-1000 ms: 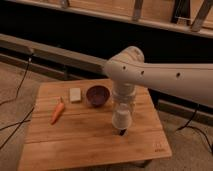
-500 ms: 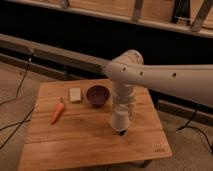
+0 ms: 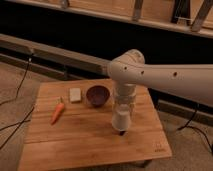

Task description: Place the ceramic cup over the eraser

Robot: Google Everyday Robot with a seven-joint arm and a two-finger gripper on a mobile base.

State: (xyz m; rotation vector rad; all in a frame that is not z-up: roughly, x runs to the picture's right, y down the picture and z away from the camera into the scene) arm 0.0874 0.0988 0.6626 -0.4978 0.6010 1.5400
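Observation:
My white arm reaches in from the right and points straight down over the right half of the wooden table. My gripper is at its lower end, high above the boards, to the front right of the purple bowl. A pale tapered shape at the arm's end looks like the ceramic cup, held upright with the gripper shut on it. A small dark spot shows right beneath it on the table. I cannot tell whether that spot is the eraser or my fingertips. No eraser shows anywhere else.
A dark purple bowl stands at mid-table towards the back. A pale beige block lies to its left, and an orange carrot lies further left. Cables run over the floor at left and right. A dark ledge runs behind the table.
The arm has barely shifted. Its lower end stays at the same spot over the right half of the table.

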